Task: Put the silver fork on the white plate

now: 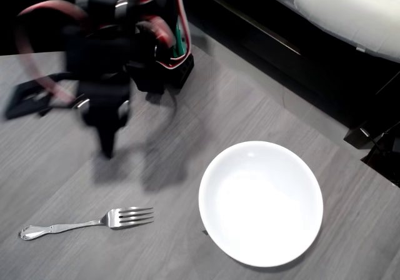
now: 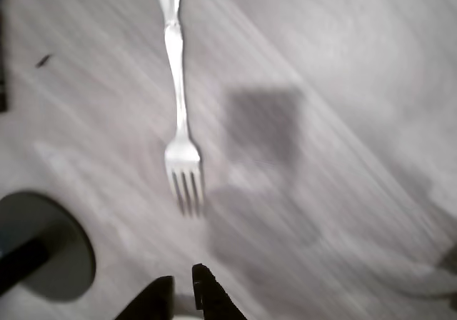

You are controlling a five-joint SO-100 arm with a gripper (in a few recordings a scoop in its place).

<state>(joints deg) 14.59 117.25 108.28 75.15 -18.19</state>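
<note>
The silver fork (image 1: 87, 222) is lying on the grey table (image 1: 56, 186), left of the white plate (image 1: 260, 203) in the overhead view. The end effector (image 2: 183, 283) is being held nearly pressed together above it, gripping nothing.

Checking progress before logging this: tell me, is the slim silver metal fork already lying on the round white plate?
No. In the overhead view the silver fork lies on the grey table, left of the white plate.

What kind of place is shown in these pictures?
Probably a home room used for robot tests: a grey wood-grain table carrying a silver fork and white plate, with a white cushioned seat behind.
</note>
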